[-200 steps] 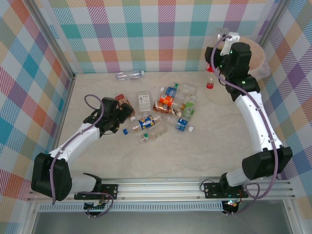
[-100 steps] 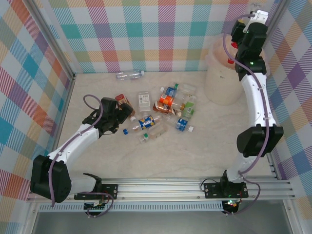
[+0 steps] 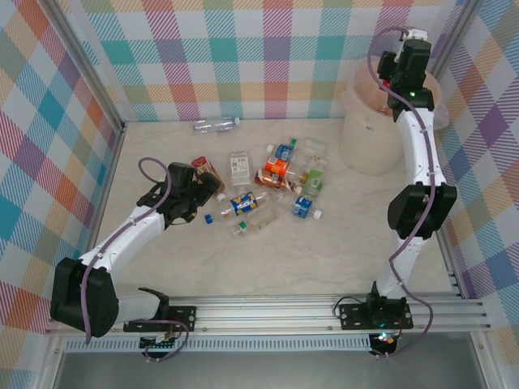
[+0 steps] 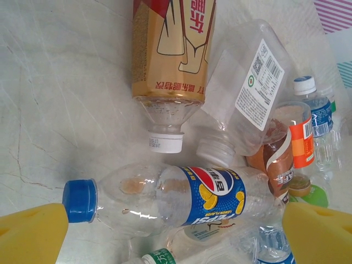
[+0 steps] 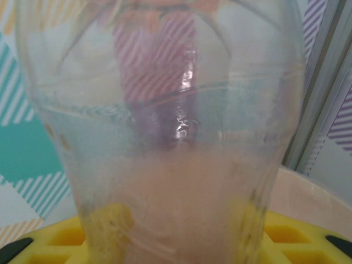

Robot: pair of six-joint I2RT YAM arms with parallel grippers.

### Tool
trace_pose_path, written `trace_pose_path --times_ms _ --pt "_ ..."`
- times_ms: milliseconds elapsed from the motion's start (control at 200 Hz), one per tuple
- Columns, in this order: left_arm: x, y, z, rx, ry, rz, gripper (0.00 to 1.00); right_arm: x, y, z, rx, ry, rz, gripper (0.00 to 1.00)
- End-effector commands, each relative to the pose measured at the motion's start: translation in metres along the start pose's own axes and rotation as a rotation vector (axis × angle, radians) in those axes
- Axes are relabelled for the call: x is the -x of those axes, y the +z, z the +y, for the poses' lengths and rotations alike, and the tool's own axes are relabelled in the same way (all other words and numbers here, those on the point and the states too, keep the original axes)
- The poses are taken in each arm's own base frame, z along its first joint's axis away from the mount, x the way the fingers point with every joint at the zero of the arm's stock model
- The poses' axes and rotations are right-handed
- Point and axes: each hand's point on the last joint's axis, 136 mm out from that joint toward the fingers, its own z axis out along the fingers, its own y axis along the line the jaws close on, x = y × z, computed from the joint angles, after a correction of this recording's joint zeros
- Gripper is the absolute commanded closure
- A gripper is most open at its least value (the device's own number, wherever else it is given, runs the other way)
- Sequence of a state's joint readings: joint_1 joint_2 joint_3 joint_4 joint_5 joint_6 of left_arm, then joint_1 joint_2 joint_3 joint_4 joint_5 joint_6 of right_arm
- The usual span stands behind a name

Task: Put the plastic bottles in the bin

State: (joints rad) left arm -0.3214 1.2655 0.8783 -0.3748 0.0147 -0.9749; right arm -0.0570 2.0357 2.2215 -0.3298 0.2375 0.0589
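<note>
the left hand [image 4: 176, 231] hung wide open and empty over the scattered clear plastic bottles [image 3: 276, 185] on the pale marble desk [image 3: 340, 243]. at far right, the right hand [image 3: 399, 73] had swung from the desk to above the round cream plastic bin [image 3: 365, 146], clamped on a clear bottle [image 5: 165, 137], ready for release.

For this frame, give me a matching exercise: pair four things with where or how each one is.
Things:
1. left gripper
2. right gripper
3. bin
4. Pepsi bottle

States:
A. stands in the far right corner
B. open, low over the table
C. lying on its side, blue cap on
D. shut on a clear bottle

Pairs: 1-B, 2-D, 3-A, 4-C
</note>
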Motion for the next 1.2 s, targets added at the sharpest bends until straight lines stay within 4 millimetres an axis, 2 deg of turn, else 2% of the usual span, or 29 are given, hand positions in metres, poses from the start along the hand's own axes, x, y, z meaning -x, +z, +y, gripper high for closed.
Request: trace_pose_path --times_ms 0,195,360,430,580,885,1070,1195 --pt "0.005 -0.007 0.002 0.017 0.017 -0.010 0.00 -0.008 0.007 0.007 0.101 0.004 0.035 0.51" --pt "0.005 -0.008 0.007 0.040 0.022 -0.010 0.00 -0.026 0.024 0.016 0.154 -0.024 0.072 0.45" --pt "0.005 -0.006 0.006 0.045 0.027 -0.006 0.00 -0.038 0.035 0.020 0.180 -0.015 0.104 0.34" --pt "0.005 -0.005 0.006 0.049 0.030 -0.001 0.00 -0.037 0.036 0.022 0.190 0.001 0.109 0.29" --pt "0.004 -0.003 0.007 0.054 0.030 0.005 0.00 -0.027 0.031 0.023 0.196 0.037 0.090 0.26" --pt "0.002 -0.002 0.009 0.054 0.028 0.011 0.00 -0.009 0.003 0.028 0.229 0.061 0.079 0.17" --pt "0.001 -0.001 0.009 0.048 0.021 0.015 0.00 0.002 -0.030 0.037 0.297 0.112 0.074 0.11" --pt "0.000 0.000 0.009 0.047 0.020 0.018 0.00 0.001 -0.054 0.044 0.350 0.167 0.088 0.08"
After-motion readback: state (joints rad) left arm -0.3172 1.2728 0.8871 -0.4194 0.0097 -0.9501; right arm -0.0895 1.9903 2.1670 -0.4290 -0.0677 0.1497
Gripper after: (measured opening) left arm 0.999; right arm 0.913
